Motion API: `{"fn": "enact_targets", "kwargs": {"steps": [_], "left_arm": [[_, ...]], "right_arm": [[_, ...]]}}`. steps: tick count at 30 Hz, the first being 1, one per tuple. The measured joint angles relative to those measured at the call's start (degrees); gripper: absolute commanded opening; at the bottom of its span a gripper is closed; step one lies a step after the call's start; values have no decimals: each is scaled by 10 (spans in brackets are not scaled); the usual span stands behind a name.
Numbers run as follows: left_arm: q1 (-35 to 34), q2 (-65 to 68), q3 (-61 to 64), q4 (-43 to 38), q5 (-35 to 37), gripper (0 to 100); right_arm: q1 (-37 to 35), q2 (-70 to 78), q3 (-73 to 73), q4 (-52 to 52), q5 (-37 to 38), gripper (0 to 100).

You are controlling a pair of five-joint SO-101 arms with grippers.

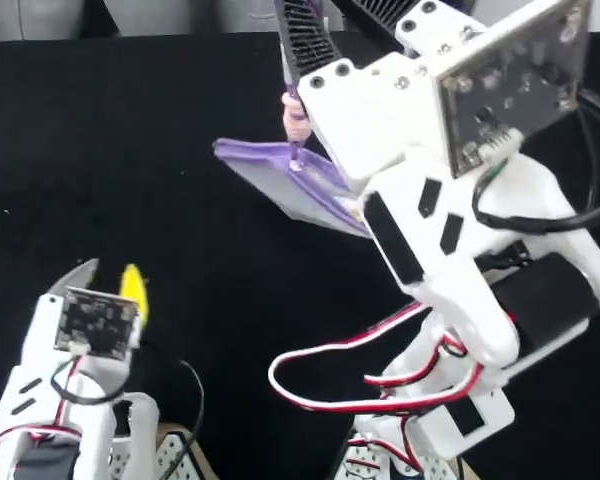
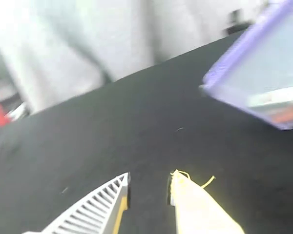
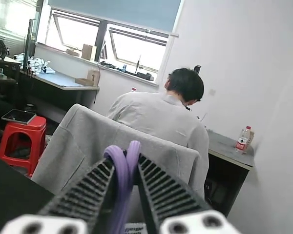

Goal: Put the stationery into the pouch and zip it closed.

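A purple pouch [image 1: 280, 180] with a clear face hangs tilted above the black table, its far end lifted. My right gripper [image 1: 302, 20] is raised over it and is shut on the pouch's purple strap [image 3: 123, 165], which loops out between the ribbed black fingers [image 3: 161, 187]. From the left wrist the pouch [image 2: 263, 73] lies ahead and to one side, and a pale and orange item [image 2: 278, 105] shows through its clear face. My left gripper [image 1: 105, 278] is moving in the air near the table's front left corner. It is open, with nothing between the white and yellow fingers [image 2: 195, 204].
A black cloth covers the table [image 1: 130, 130]. Loose red and white cables [image 1: 320, 370] loop by the right arm's base. The right arm's body overhangs the right half of the table.
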Motion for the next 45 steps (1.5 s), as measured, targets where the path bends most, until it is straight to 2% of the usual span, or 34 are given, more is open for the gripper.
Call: {"fn": "enact_targets", "kwargs": {"steps": [6,13,20,25,29,33,38,45], "left_arm": [[137,0,-20,0,0,153],[240,0,-84,0,0,153],[275,0,-87,-55,0,152],[280,0,-82,-70,38,152],[280,0,-76,-58,47,152],[318,0,-76,-28,78,152],[353,0,-76,11,109,152],[356,0,-81,42,116,151]], "right_arm": [[0,-11,-6,42,0,11],[0,-21,-18,111,0,11],[0,-29,-20,146,0,11],[0,-28,-20,145,0,11],[0,-24,6,91,-3,11],[0,30,62,1,-6,11],[-33,89,107,-98,-30,11],[-73,150,112,-249,-33,11]]}}
